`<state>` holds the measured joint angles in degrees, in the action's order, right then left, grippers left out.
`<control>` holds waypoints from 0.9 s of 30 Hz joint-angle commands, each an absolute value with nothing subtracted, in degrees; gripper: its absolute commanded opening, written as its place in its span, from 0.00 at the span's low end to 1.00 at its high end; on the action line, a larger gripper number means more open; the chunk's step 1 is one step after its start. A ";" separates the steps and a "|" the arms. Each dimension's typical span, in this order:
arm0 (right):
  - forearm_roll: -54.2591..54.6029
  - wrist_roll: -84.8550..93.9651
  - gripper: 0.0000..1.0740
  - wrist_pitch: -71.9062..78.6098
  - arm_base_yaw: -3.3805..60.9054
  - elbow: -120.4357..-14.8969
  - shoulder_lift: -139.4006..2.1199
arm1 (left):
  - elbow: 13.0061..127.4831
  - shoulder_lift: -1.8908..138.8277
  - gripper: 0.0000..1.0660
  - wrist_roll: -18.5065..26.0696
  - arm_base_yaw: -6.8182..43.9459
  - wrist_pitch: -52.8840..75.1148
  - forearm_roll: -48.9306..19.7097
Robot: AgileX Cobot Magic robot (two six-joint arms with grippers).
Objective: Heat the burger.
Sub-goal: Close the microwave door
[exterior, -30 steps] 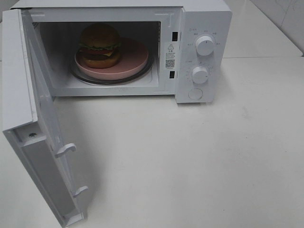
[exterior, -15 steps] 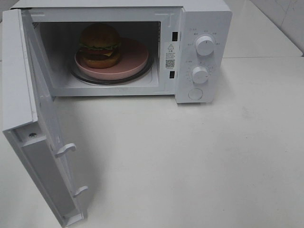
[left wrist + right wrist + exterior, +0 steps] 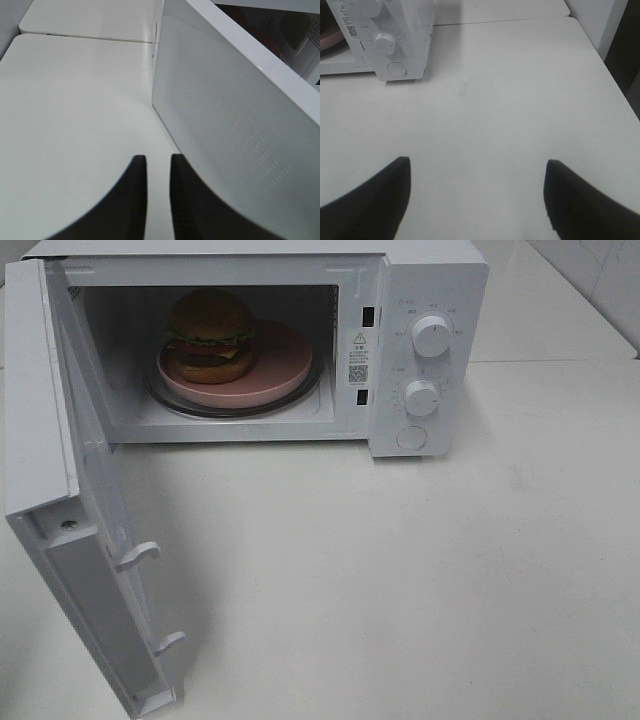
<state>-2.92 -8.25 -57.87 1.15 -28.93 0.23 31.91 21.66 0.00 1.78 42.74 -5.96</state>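
White plastic nearly everywhere: looking down on a microwave (image 3: 440, 290) at the far side of a table (image 3: 400, 570), with its door (image 3: 95, 540) swung out toward the near left. Finding the burger (image 3: 210, 335) inside the cavity, sitting upright on the left part of a pink plate (image 3: 285, 365).

Hovering the left gripper (image 3: 158, 160) just beside the door's outer face, on the door's left, jaws almost closed to a thin slit and gripping nothing. Hanging the right gripper (image 3: 477, 161) over the table on the right, jaws spread wide and empty, well apart from door and burger.

Judging the door as the thing to move next: running lengthwise from its hinge at the far left out toward the near edge, lying immediately right of the left jaws, so probably needing a push rightward and away from the nearer left arm. Placing the burger beyond that door, far and right of those jaws.

Getting burger, plate and both knobs (image 3: 431, 335) from the high view, but neither gripper. Getting the dotted door panel close up from the left wrist view. Getting the knobs, a round button (image 3: 396, 68) and a sliver of plate from the right wrist view.
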 commanded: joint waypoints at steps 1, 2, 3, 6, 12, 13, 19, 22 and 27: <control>-2.98 -7.56 0.69 -57.12 0.86 -28.76 1.78 | 31.80 24.87 0.00 0.00 1.60 37.93 -5.90; -2.98 -7.56 0.69 -57.12 0.86 -28.76 1.78 | 30.71 26.93 0.00 1.38 1.60 33.92 -5.84; -2.98 -7.56 0.69 -57.12 0.86 -28.76 1.78 | 30.71 26.93 0.00 1.38 1.60 33.92 -5.84; -2.98 -7.56 0.69 -57.12 0.86 -28.76 1.78 | 28.25 29.51 0.00 3.78 1.60 27.16 -6.25; -2.98 -7.56 0.69 -57.12 0.86 -28.76 1.78 | 21.89 33.63 0.00 6.53 1.60 11.34 -9.57; -2.98 -7.56 0.69 -57.12 0.86 -28.76 1.78 | 20.91 34.38 0.00 6.42 1.60 9.11 -9.97; -2.98 -7.56 0.69 -57.12 0.86 -28.76 1.78 | 12.83 38.90 0.00 6.13 1.60 -11.12 -10.08; -2.98 -7.56 0.69 -57.12 0.86 -28.76 1.78 | 11.17 40.57 0.00 6.02 1.60 -16.39 -9.57; -2.98 -7.56 0.69 -57.12 0.86 -28.76 1.78 | 9.63 45.55 0.00 2.92 1.60 -27.39 -4.70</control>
<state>-2.86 -8.25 -57.87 1.15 -28.93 0.23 9.85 43.43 4.87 1.78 -21.37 -7.45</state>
